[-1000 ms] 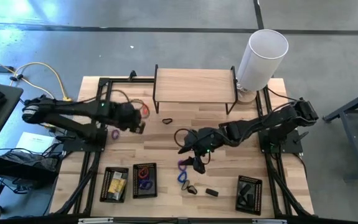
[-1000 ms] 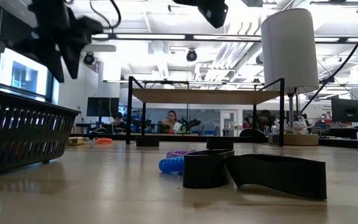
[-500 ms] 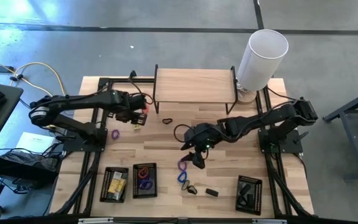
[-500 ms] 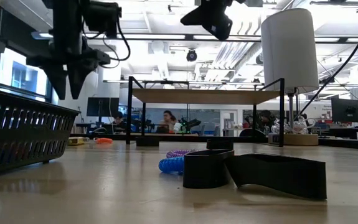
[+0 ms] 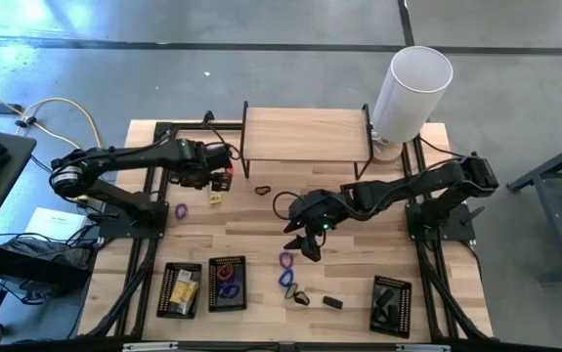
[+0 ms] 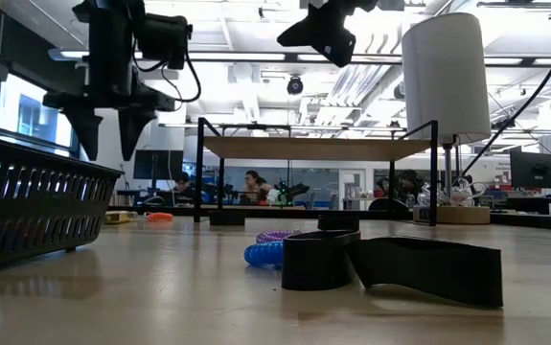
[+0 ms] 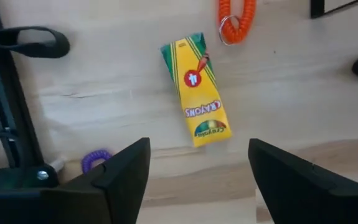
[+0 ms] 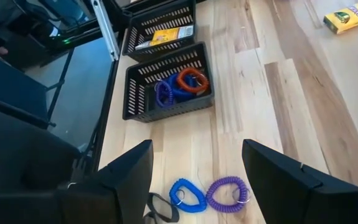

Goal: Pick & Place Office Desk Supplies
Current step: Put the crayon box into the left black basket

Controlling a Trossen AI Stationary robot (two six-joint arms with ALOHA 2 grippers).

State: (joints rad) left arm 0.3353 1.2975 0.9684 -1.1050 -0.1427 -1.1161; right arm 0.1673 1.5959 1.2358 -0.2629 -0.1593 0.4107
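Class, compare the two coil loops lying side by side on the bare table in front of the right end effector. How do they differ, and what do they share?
The blue coil loop is blue; the purple coil loop is purple. In the high view, the purple one lies farther from the front edge of the wooden table, and the blue one lies nearer it. Both are small spiral loops lying flat, outside the mesh tray.

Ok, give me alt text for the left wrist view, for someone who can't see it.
A yellow crayon box lies flat on the wooden table, past the left end effector, whose fingers stand open. An orange coil loop lies just beyond the box, and a purple coil loop lies off to one side.
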